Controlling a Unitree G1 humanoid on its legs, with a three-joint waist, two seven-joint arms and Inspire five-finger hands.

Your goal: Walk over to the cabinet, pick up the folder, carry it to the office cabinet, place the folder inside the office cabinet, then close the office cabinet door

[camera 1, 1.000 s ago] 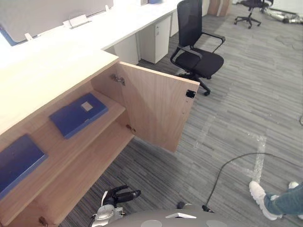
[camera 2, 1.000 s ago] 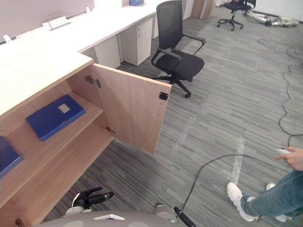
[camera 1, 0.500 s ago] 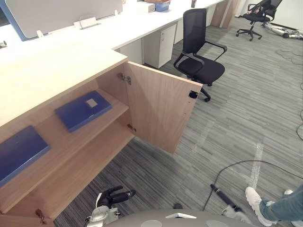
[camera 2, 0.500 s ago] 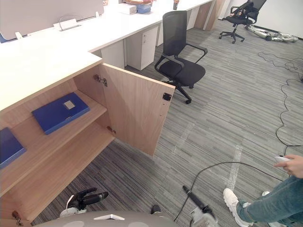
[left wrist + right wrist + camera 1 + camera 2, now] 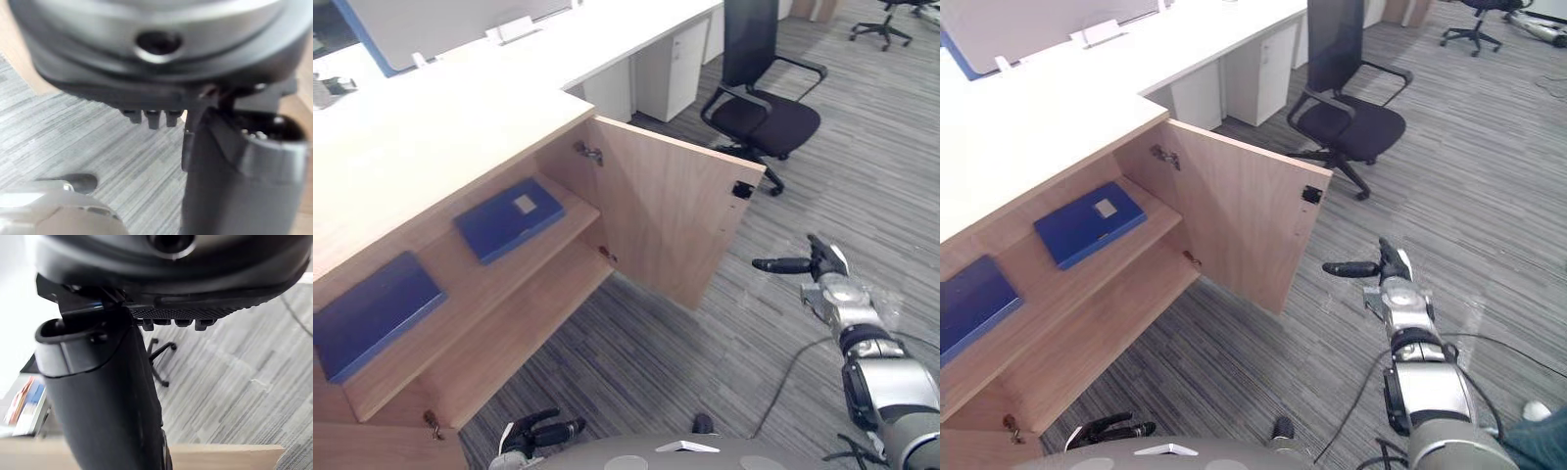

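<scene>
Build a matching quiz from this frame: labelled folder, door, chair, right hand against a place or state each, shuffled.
Things:
1. labelled folder
2. door
3. chair
4. right hand

Places or states:
A. open and empty, in the air off the door's free edge
B. lying flat on the shelf
C. swung wide open
D. beside the white desk

Pairs: 1-B, 2-C, 3-D, 4-A

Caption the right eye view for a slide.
Open right hand held out beside the open cabinet door; blue folder and second folder on its shelf.
</scene>
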